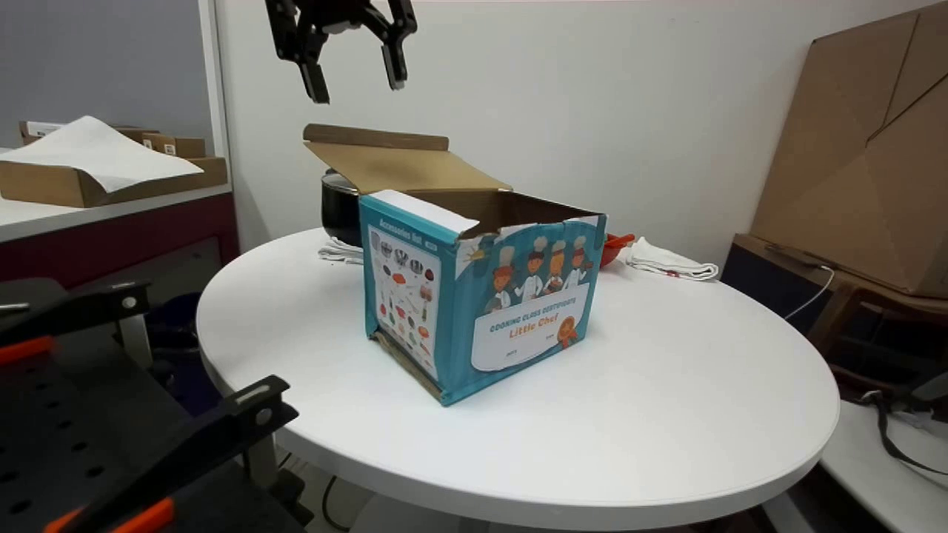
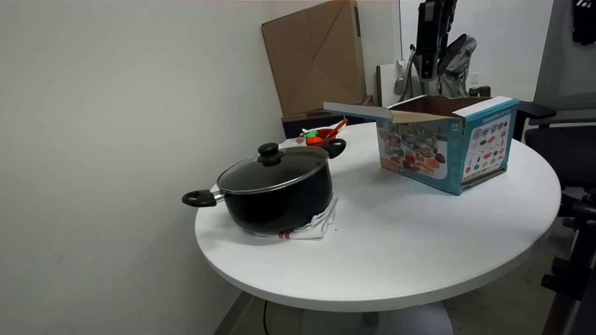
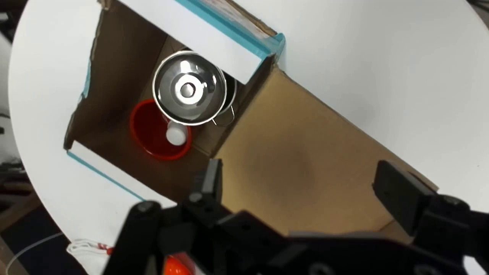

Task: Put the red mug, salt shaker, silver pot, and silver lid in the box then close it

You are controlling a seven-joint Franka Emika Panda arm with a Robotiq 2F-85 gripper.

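The blue box [image 1: 404, 296] stands open on the round white table, also seen in an exterior view [image 2: 414, 153]. Its large brown flap [image 3: 298, 145] leans outward. In the wrist view the silver lid [image 3: 187, 89] lies inside the box, mostly covering the silver pot [image 3: 231, 93], whose edge and wire handle show. The red mug [image 3: 143, 126] lies beside them in the box, partly under the lid. The white-capped salt shaker [image 3: 176, 134] is in the mug. My gripper [image 3: 296, 172] is open and empty above the flap; both exterior views show it [image 1: 358, 85] high over the box [image 2: 427, 70].
A black pot with a glass lid [image 2: 279, 200] stands on a cloth [image 2: 321, 225] near the wall. A red bowl [image 2: 330, 133] with toy food and a white cloth [image 1: 666, 260] are at the table's back. A large brown carton [image 1: 852, 155] stands beyond the table.
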